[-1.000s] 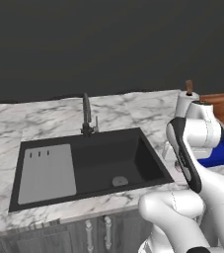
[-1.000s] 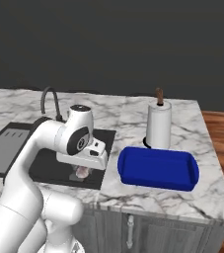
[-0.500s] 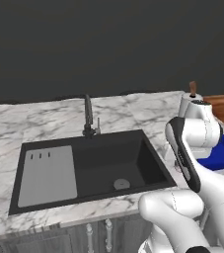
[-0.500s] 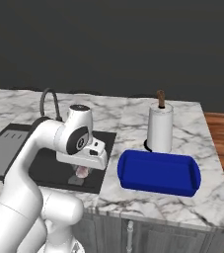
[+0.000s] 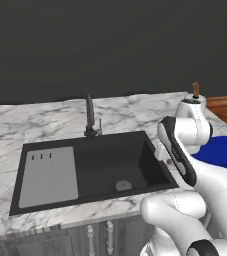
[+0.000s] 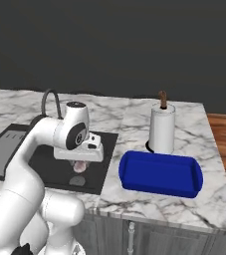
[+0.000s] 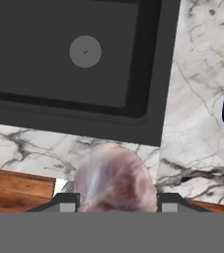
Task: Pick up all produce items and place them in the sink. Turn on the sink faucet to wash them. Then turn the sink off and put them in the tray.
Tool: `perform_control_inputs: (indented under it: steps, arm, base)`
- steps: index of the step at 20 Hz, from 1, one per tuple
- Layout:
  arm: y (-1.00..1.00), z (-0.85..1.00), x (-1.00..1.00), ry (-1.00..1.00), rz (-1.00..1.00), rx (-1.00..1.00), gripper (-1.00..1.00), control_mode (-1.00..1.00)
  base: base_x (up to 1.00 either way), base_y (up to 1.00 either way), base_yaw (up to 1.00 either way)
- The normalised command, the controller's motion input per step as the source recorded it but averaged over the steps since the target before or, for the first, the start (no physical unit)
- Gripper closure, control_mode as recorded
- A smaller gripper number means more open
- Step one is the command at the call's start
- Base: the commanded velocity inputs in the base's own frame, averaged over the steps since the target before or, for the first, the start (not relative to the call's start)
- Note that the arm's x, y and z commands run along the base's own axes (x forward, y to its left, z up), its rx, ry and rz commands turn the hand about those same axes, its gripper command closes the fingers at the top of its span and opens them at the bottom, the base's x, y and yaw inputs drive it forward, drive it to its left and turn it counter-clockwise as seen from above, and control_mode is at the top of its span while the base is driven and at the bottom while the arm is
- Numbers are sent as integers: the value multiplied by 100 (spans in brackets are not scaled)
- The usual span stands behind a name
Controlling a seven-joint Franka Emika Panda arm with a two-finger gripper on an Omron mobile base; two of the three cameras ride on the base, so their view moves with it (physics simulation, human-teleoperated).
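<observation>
Between the fingers (image 7: pixel 69 201) sits the pinkish bulb (image 7: pixel 114 179), above the sink (image 7: pixel 59 99) edge.

The arm hid part of the blue tray (image 5: pixel 220 152) in the left base view. The bulb (image 7: pixel 114 178) was cropped below, between the hand's (image 7: pixel 116 201) fingertips.

The counter kept its place in both base views, so the base stood still. The end effector (image 6: pixel 79 165), clamped on the pinkish bulb (image 6: pixel 79 166), shifted slightly toward the sink, and the blue tray (image 6: pixel 160 174) stayed off to the right.
</observation>
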Motion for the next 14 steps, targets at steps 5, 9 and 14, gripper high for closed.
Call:
perform_control_inputs:
  steps: [5,9,14]
  arm:
    - [63,0,35,0,20,0,100,-100]
    - [60,-4,47,1,16,0,100,-100]
    - [48,-28,64,3,13,0,100,-100]
  base:
    - [0,0,0]
    - [0,0,0]
    - [0,0,0]
